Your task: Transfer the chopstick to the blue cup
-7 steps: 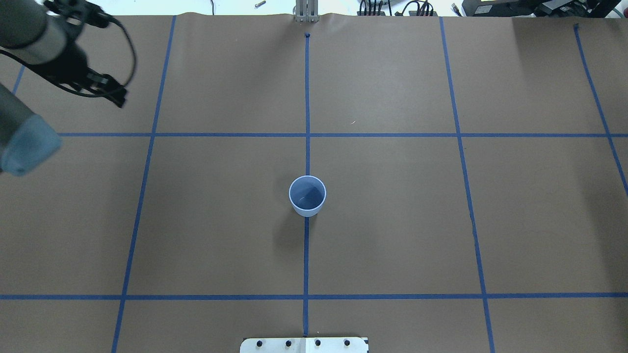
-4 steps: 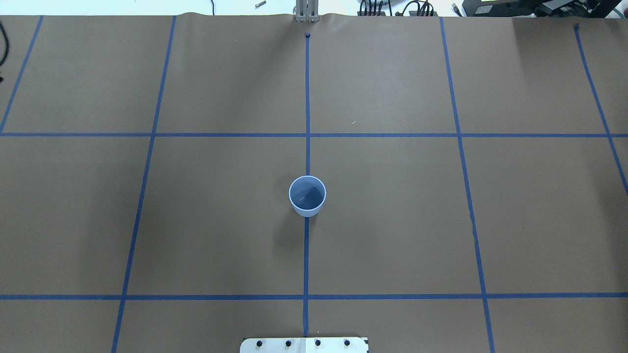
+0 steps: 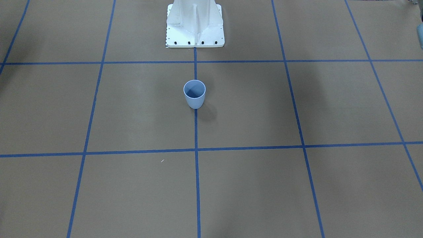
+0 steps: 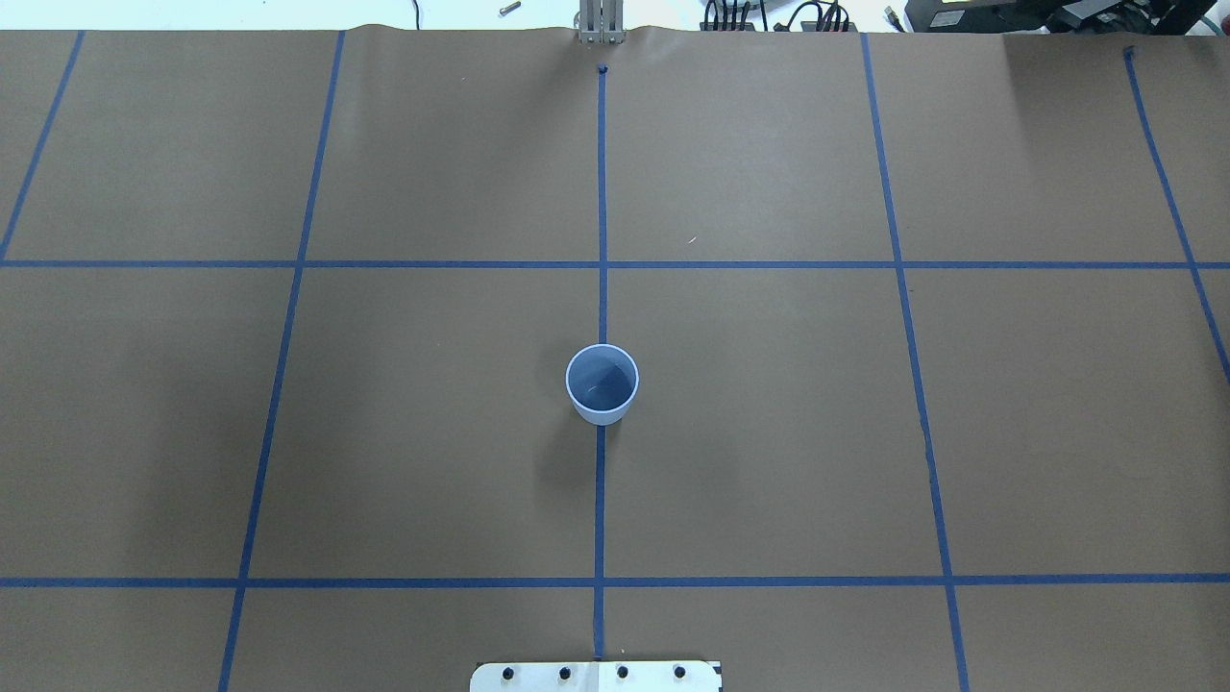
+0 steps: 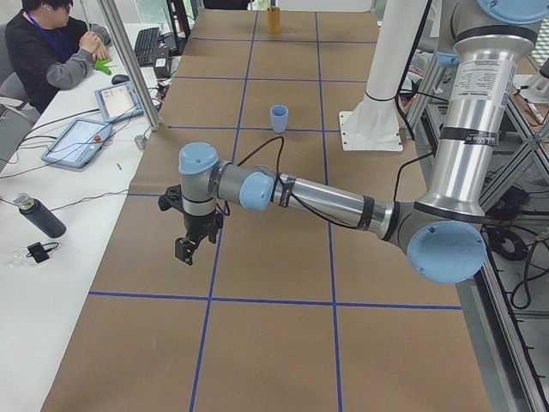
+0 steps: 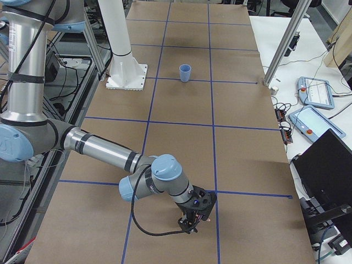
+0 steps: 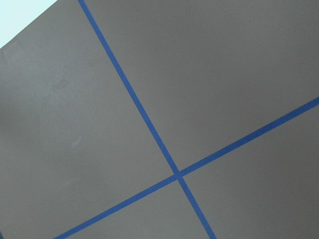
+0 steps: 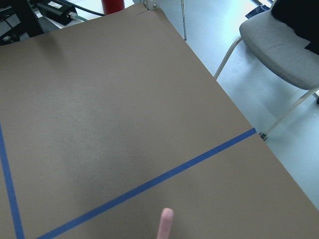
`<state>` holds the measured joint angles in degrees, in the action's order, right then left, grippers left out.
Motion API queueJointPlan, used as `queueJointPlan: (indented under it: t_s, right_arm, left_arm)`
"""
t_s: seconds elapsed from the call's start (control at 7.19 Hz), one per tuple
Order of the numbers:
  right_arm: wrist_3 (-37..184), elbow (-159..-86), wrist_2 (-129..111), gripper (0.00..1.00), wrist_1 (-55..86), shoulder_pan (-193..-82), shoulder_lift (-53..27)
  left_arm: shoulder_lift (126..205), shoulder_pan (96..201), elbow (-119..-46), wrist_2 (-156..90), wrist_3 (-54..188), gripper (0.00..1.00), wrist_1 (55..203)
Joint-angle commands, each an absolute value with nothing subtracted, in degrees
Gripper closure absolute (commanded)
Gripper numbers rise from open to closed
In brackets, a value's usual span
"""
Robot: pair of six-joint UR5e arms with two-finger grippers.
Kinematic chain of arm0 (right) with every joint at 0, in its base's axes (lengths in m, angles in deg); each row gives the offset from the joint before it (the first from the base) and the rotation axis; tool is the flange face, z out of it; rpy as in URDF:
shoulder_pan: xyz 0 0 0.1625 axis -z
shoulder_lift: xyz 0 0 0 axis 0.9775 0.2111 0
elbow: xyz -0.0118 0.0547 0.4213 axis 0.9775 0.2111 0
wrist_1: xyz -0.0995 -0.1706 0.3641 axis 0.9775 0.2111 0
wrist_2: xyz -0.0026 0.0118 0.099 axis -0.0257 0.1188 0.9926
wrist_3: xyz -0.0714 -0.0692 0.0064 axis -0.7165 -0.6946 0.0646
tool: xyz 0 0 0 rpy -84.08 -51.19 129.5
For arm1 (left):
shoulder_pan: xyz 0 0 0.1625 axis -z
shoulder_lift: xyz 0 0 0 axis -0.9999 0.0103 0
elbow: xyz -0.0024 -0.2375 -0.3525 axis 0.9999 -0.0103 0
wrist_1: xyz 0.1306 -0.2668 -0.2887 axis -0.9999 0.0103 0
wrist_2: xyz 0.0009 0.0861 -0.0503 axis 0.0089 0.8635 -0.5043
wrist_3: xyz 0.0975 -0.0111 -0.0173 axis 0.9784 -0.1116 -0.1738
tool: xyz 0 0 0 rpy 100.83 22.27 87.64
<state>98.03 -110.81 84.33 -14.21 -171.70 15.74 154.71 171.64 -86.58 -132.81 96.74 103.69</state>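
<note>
The blue cup (image 4: 602, 384) stands upright and empty at the table's middle, on the centre tape line; it also shows in the front view (image 3: 194, 94) and small in the side views (image 5: 279, 118) (image 6: 185, 72). A pale-pink chopstick tip (image 8: 165, 224) pokes up from the bottom edge of the right wrist view; the rest is hidden. My left gripper (image 5: 187, 249) hangs over the table's left end, far from the cup. My right gripper (image 6: 192, 220) hangs low over the right end. The left one is open; I cannot tell whether the right one is open or shut.
The white robot base (image 3: 195, 26) stands behind the cup. A seated operator (image 5: 47, 43), tablets (image 5: 81, 142) and a dark bottle (image 5: 39, 216) are on the side table. A chair (image 8: 284, 45) stands past the right table edge. A laptop (image 6: 324, 165) sits nearby.
My left arm, seen at the overhead view's upper left one second ago, has moved out of that view. The cup has not moved.
</note>
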Motion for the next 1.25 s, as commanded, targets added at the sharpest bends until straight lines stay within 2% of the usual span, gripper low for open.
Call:
queueJointPlan:
  t_s: [0.0,0.14,0.28,0.42,0.7,0.83,1.11]
  right_arm:
    - [101.8,-110.2,83.6,0.12,-16.9,-168.8,15.7]
    - [101.8,-109.6,82.8,0.23,-17.0,-168.8,15.7]
    - [101.6,-109.3,81.1,0.25,-17.0,-168.8,15.7]
    - [101.6,-109.1,81.0,0.39,-17.0,-168.8,15.7]
    - [101.9,-109.1,80.1,0.91,-17.0,-168.8,15.6]
    - [101.9,-109.5,80.1,1.0,-17.0,-168.8,15.5]
    - [101.6,-113.2,81.3,1.0,-16.3,-169.2,15.5]
  left_arm:
    - [154.6,171.7,-86.6,-132.8,96.6,0.02,103.8]
    - [154.6,171.7,-86.6,-132.8,96.5,0.02,103.7]
    - [154.6,171.7,-86.8,-132.8,96.5,0.02,103.8]
    - [154.7,171.7,-86.8,-132.8,96.4,0.02,103.7]
    - [154.8,171.7,-86.8,-132.8,96.4,0.02,103.7]
    - [154.7,171.7,-86.8,-132.8,96.5,0.02,103.7]
    - [154.6,171.7,-86.7,-132.8,96.4,0.02,103.7]
